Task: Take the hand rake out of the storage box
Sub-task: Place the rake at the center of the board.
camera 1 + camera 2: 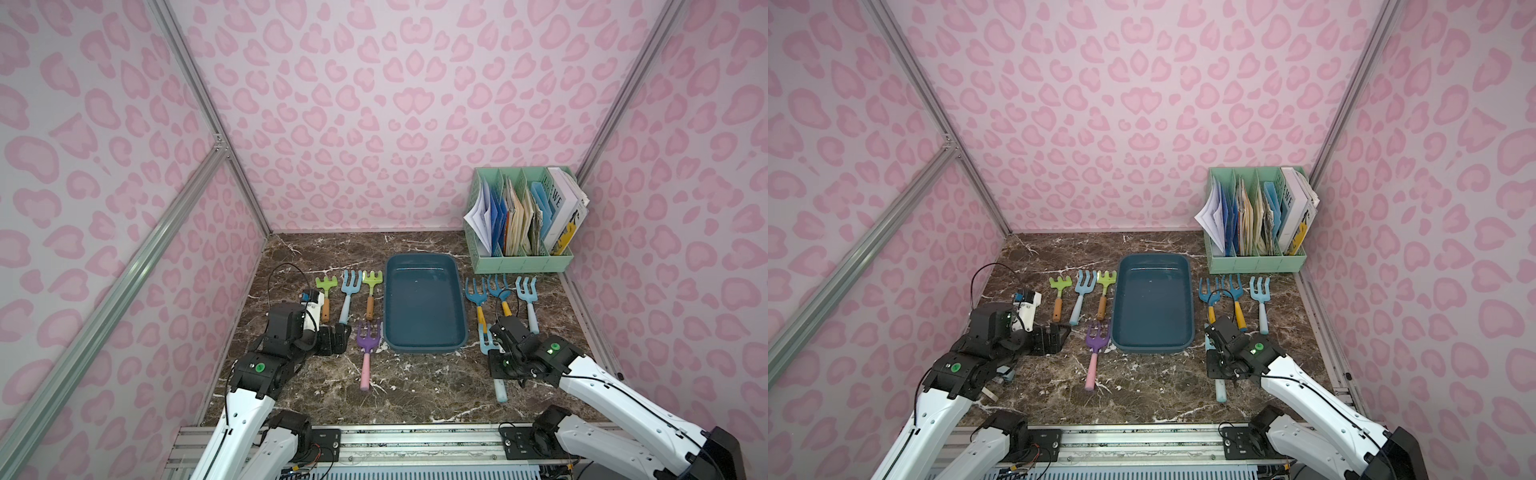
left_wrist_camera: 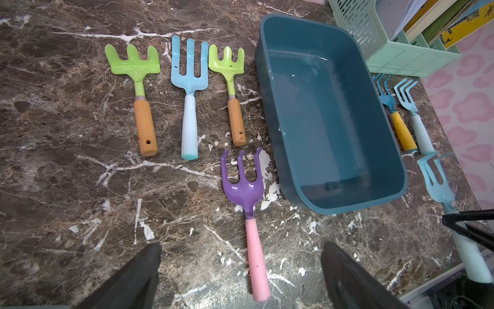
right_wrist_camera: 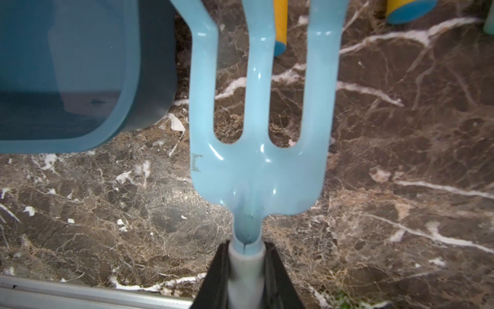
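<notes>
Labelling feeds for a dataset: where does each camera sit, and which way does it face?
Top views: high above the robot's base, looking down and forward over the marble table; left arm and right arm show.
Left wrist: faces forward past the open left gripper at the purple rake and empty storage box.
Right wrist: looks along the right gripper, shut on the light-blue rake.
Shared: every view shows the storage box.

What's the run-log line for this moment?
dark teal-blue shallow plastic storage box: empty | right pincer: shut on light-blue plastic hand rake, outside box | left pincer: open, near pink-handled purple plastic rake
</notes>
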Controlling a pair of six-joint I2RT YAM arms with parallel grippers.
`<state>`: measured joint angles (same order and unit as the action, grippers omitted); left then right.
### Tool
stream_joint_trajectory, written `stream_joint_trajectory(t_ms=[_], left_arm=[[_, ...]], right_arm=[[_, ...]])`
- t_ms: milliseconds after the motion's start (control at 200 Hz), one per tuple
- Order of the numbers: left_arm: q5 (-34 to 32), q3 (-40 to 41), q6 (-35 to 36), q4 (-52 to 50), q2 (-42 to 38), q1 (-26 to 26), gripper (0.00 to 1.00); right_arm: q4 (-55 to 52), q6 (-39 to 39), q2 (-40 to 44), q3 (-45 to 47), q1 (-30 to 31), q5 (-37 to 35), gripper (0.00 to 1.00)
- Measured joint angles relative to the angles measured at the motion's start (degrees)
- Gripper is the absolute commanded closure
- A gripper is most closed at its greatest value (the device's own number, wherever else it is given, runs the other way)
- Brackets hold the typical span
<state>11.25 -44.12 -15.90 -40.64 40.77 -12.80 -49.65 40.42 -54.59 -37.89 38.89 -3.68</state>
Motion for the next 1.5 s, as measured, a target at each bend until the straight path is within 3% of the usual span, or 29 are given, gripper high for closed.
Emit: stream_joint_trajectory(t_ms=[1500], left_arm=[[0.3,0.1,0.0,0.0,-0.8,-0.3,0.03]], right_arm=[[7.5,-0.2,-12.6,4.1,-0.3,1.6,0.91]])
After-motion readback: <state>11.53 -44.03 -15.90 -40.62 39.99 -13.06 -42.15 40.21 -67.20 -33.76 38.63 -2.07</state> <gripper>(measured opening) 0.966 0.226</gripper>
